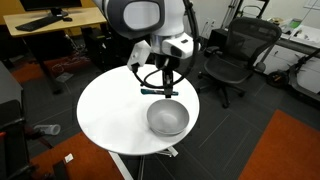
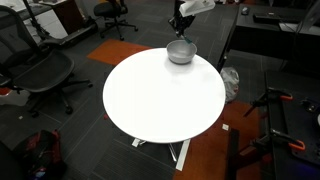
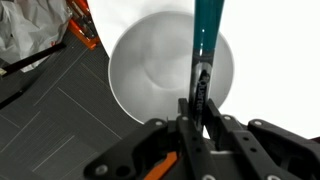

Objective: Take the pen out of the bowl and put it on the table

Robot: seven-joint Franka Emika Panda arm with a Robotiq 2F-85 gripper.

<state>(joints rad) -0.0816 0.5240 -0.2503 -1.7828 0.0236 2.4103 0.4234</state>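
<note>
My gripper [image 3: 197, 105] is shut on the pen [image 3: 207, 30], a slim marker with a teal part and a dark end that sits between the fingers. It holds the pen in the air above the grey-white bowl [image 3: 150, 70], whose inside is bare. In an exterior view the gripper [image 1: 163, 80] hangs over the far rim of the bowl [image 1: 167, 119] with the pen [image 1: 153, 91] lying level below it. The bowl [image 2: 181, 52] stands near the edge of the round white table [image 2: 160, 100], under the gripper [image 2: 181, 24].
Black office chairs [image 1: 235, 55] [image 2: 40, 70] stand around the table [image 1: 110, 115]. A wooden desk [image 1: 50, 28] is behind it. Orange carpet [image 1: 290, 150] and grey floor tiles surround the pedestal. A white bag [image 2: 230, 82] lies on the floor by the table's edge.
</note>
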